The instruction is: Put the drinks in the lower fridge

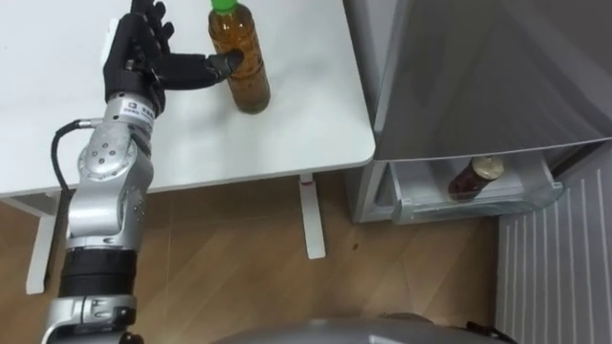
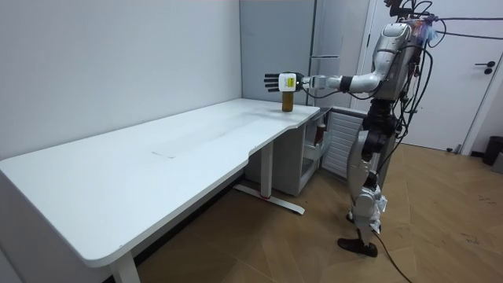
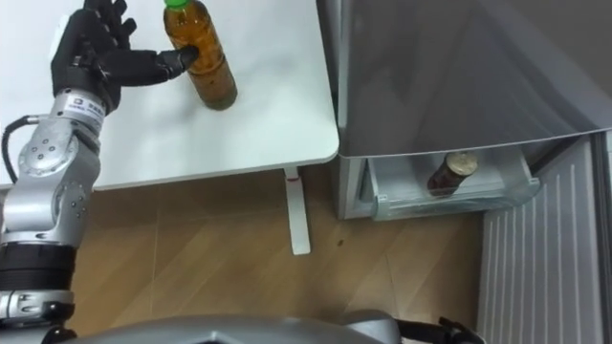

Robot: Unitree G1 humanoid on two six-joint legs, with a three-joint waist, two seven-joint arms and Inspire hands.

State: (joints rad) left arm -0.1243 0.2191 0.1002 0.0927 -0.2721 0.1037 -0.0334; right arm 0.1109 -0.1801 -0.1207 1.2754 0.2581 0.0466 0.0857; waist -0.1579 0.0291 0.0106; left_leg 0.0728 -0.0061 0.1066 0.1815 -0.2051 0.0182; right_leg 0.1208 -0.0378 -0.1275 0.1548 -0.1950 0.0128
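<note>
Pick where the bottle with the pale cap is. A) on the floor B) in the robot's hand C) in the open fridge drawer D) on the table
C: the pale-capped bottle lies in the open drawer low in the fridge; the green-capped bottle stands on the table by the left hand.

A long white tabletop [image 2: 157,165] with a curved front edge stands on white legs [image 2: 266,174] against a plain pale grey wall [image 2: 118,55]. The floor [image 2: 448,228] is light-brown wood planking. A white door [image 2: 464,94] shows at the room view's right. The light is soft and even.
</note>
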